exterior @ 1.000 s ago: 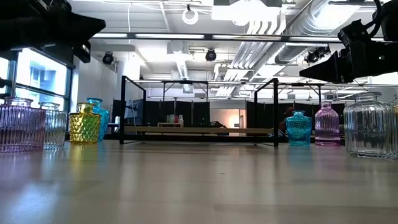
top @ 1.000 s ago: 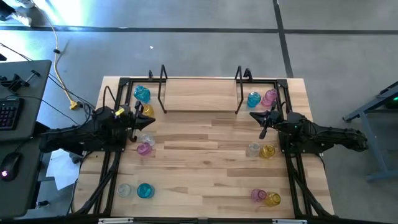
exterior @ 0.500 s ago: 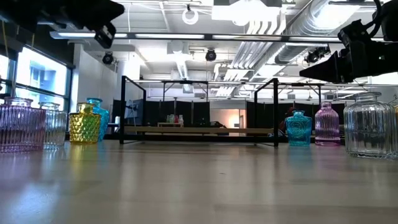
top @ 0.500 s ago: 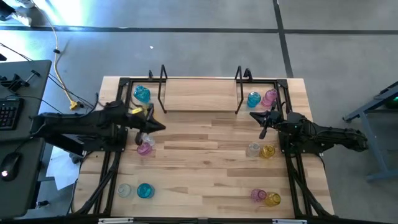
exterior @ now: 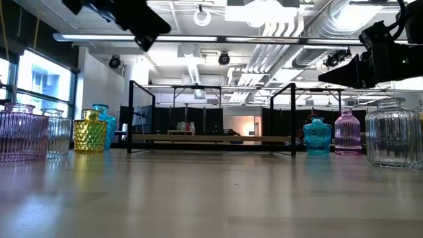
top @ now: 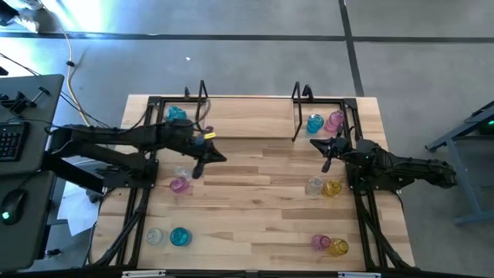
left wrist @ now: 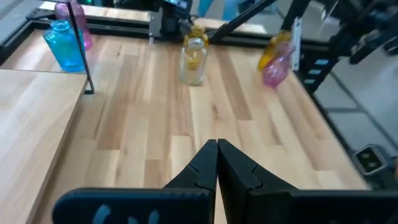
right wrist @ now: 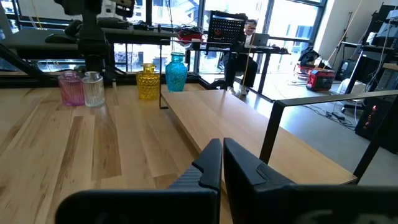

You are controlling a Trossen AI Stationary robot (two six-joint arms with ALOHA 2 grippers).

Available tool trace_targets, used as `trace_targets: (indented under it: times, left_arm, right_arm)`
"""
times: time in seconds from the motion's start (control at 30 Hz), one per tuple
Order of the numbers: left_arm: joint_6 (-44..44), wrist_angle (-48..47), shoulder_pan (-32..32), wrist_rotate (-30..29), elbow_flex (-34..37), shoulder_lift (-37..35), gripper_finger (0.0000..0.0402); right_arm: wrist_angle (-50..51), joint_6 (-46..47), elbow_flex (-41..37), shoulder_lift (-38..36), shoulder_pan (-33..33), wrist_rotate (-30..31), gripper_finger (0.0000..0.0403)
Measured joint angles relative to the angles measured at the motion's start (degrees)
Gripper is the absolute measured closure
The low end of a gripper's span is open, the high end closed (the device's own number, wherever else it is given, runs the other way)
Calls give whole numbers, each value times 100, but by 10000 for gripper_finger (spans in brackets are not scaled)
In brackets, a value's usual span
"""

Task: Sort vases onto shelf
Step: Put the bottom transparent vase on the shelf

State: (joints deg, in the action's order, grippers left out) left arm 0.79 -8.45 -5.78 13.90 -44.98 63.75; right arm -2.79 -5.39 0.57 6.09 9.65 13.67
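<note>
Your shelf [top: 247,127] stands at the far edge of the worktop [top: 255,193] and carries no vase on any tier that shows; the sorting has not begun in any visible result. All vases remain on the worktop, in loose groups. At the far left, a teal vase [top: 176,115] sits just outside the shelf's end post. Nearer on that side, a clear vase [top: 181,171] and a pink vase [top: 179,184] stand close together. The near left corner holds a second clear vase [top: 154,236] beside a second teal vase [top: 180,236]. On the right, two vases stand by the shelf's other end, two more sit mid-side, and two rest at the near corner.

Your left gripper [top: 207,158] hangs above the worktop in front of the shelf, its fingers pressed together and holding nothing. Your right gripper [top: 327,150] waits near the shelf's right end, its fingers likewise closed and empty. Every vase is yet to be placed.
</note>
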Motion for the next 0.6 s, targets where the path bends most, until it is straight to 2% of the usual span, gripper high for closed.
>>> trace_targets:
  times: [0.17, 0.5, 0.6]
  left_arm:
    - [-127, 225, -143, -263, -223, 844, 401]
    - [-541, 167, -675, -247, -866, 2092, 401]
    - [-859, -331, -752, -197, -1348, 2399, 401]
  right_arm:
    - [0, 0, 1, -1, 0, -2, 403]
    - [0, 0, 1, 0, 2, -6, 403]
    - [0, 0, 1, 0, 1, -7, 403]
